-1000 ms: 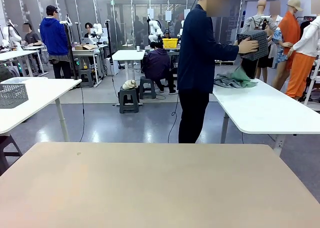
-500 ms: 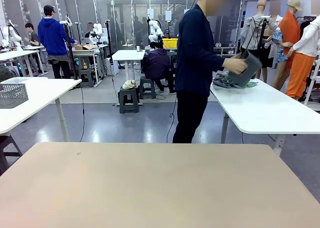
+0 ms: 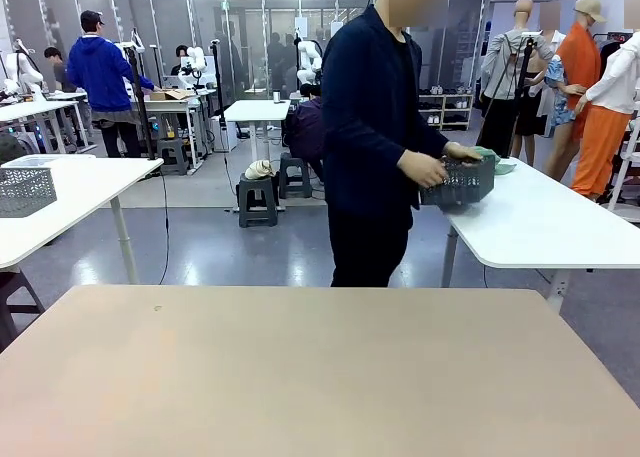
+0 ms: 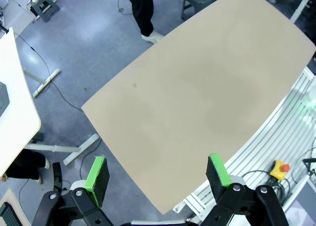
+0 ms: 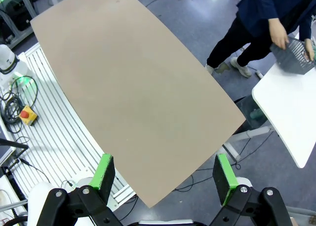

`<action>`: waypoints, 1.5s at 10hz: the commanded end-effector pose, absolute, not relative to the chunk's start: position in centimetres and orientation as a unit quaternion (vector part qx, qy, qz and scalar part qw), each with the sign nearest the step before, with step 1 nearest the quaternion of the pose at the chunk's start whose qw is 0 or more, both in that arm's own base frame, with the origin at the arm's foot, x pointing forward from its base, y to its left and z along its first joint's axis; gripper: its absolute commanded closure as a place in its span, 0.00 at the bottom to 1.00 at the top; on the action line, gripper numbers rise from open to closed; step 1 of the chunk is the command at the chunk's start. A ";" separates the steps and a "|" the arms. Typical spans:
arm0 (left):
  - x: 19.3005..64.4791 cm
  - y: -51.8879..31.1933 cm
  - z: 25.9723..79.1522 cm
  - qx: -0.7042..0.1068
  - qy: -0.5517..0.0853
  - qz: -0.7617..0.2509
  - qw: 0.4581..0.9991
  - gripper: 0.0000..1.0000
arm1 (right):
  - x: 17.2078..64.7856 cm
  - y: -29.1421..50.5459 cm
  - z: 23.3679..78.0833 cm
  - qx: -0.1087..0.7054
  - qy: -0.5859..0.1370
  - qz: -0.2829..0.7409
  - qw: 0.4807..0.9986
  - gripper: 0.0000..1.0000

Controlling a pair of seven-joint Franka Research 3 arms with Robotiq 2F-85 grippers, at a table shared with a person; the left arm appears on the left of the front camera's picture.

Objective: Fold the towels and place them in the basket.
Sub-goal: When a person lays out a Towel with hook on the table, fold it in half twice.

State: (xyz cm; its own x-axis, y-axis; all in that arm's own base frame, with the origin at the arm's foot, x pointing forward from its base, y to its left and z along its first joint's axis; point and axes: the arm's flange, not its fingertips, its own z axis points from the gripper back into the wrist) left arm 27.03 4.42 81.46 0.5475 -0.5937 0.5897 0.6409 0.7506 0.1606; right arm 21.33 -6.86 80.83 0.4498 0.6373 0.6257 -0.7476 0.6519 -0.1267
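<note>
Front view — person's hand (image 3: 427, 168) on dark lattice-mesh basket (image 3: 468, 184) — smooth beige tabletop (image 3: 320, 372)

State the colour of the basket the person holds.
Dark grey; the basket shows best in the front view.

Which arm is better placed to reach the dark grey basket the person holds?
Likely the right: the small dark grey lattice plastic basket is at the robot's right side. The left pincer and right pincer both hang open.
</note>
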 end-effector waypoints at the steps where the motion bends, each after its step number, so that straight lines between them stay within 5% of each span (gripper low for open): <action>1: 27.1 4.3 81.4 -0.037 -0.322 -0.352 0.878 0.00 | 21.3 -6.8 80.9 0.086 -0.332 0.409 0.846 0.00; 15: 27.1 4.3 81.4 -0.037 -0.322 -0.352 0.878 0.00 | 21.3 -6.8 80.9 0.086 -0.332 0.409 0.846 0.00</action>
